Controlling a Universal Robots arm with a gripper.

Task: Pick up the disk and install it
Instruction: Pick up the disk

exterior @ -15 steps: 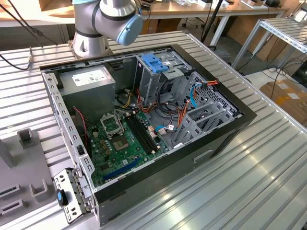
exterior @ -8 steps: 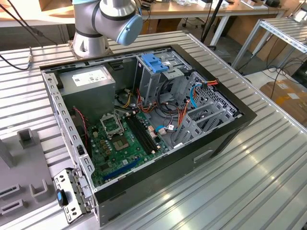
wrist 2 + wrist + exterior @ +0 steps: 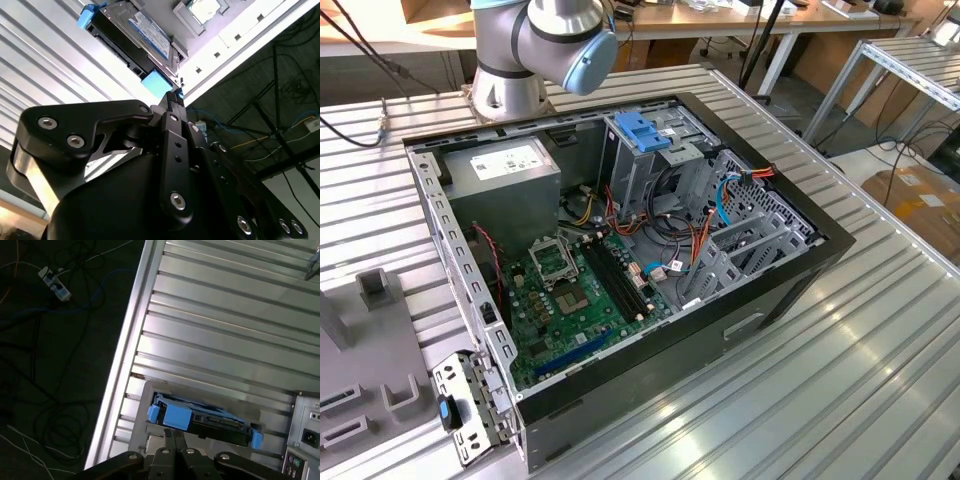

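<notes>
Disk (image 3: 220,421) stood on its long side near the table's edge, with the closed gripper (image 3: 175,434) above it.

In both wrist views the disk (image 3: 140,30) sat clipped in its blue bracket (image 3: 175,416) on a grey holder (image 3: 200,392), which rested on the ribbed metal table (image 3: 225,340). The gripper (image 3: 175,96) had its tips pressed together with nothing between them; whether they touched the bracket's blue tab could not be told. Cables (image 3: 50,340) lay on the dark floor past the table's edge. In the exterior view an open computer case (image 3: 790,270) lay on the table, a blue-topped drive cage (image 3: 645,135) inside it and the arm (image 3: 545,40) beyond.
</notes>
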